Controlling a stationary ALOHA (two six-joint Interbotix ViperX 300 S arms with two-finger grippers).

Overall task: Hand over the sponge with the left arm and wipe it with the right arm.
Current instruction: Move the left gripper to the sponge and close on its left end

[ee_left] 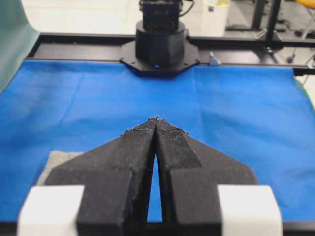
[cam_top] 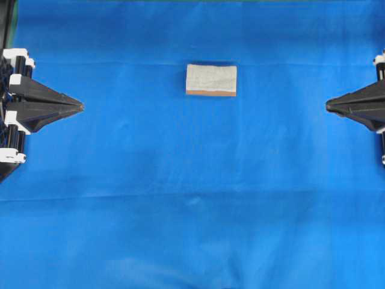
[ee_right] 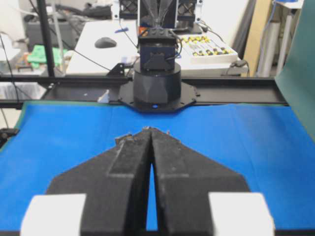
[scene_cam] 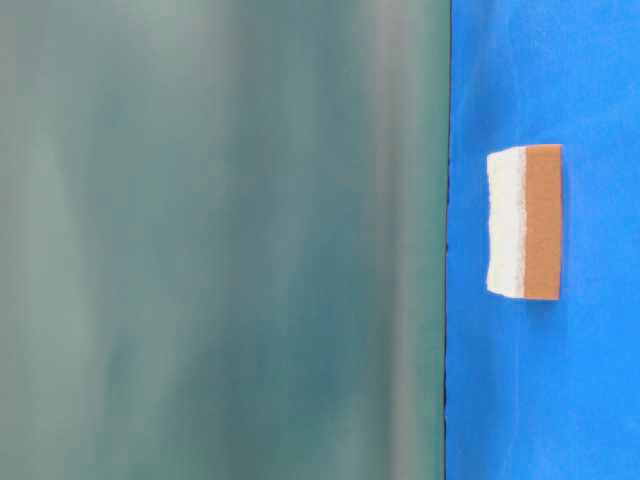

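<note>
The sponge (cam_top: pixel 211 79) lies flat on the blue cloth (cam_top: pixel 192 198), a little behind the middle, with its speckled grey-white layer up and its orange-tan edge facing front. It also shows in the table-level view (scene_cam: pixel 525 222), and a corner shows in the left wrist view (ee_left: pixel 56 162). My left gripper (cam_top: pixel 81 107) is shut and empty at the left edge, far from the sponge. My right gripper (cam_top: pixel 328 106) is shut and empty at the right edge. Both point inward, in the left wrist view (ee_left: pixel 156 119) and the right wrist view (ee_right: pixel 150 129). The right wrist view does not show the sponge.
A green backdrop (scene_cam: pixel 220 240) stands along the cloth's far edge. Each wrist view shows the opposite arm's black base (ee_left: pixel 160 46) (ee_right: pixel 156 91) on a black rail at the table's end. Desks and clutter lie beyond the table.
</note>
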